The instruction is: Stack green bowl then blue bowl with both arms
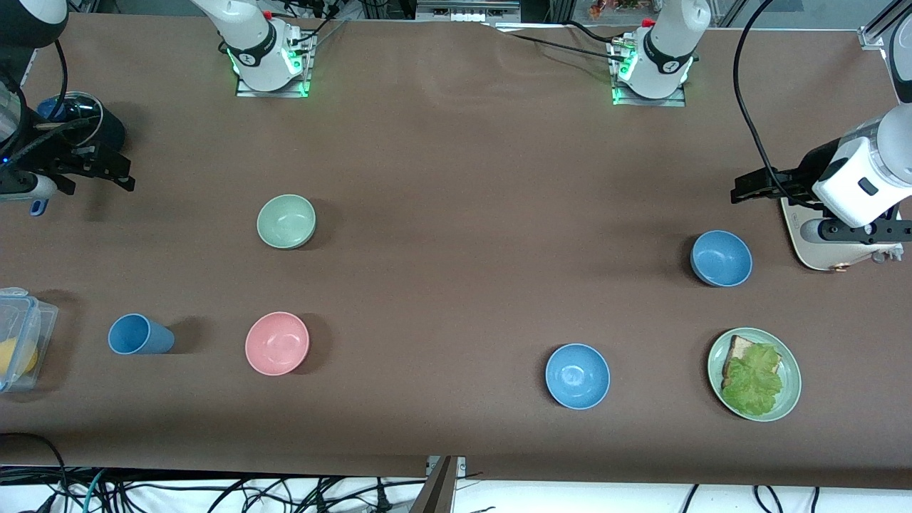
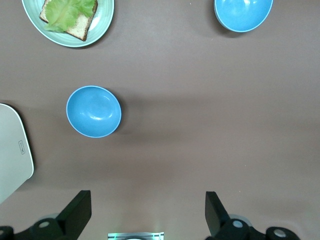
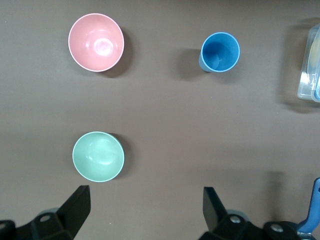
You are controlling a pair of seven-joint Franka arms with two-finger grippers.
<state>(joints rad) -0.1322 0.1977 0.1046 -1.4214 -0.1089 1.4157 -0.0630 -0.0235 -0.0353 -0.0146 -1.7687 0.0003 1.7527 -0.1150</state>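
Note:
The pale green bowl [image 1: 286, 221] [image 3: 98, 156] stands upright toward the right arm's end of the table. Two look-alike blue bowls stand toward the left arm's end: one [image 1: 721, 258] [image 2: 94, 111] close to the left gripper, the other [image 1: 578, 375] [image 2: 243, 14] nearer the front camera. My right gripper [image 1: 117, 174] [image 3: 146, 207] hangs open and empty over bare table at its own end, apart from the green bowl. Open and empty too, my left gripper [image 1: 744, 191] [image 2: 148, 210] hovers at the opposite end, beside the closer blue bowl.
A pink bowl [image 1: 277, 343] and a blue cup [image 1: 139, 334] stand nearer the front camera than the green bowl. A clear plastic box [image 1: 18, 338] sits at the table's edge there. A green plate [image 1: 792, 388] holds bread and lettuce. A cream flat device [image 1: 809, 249] lies under the left arm.

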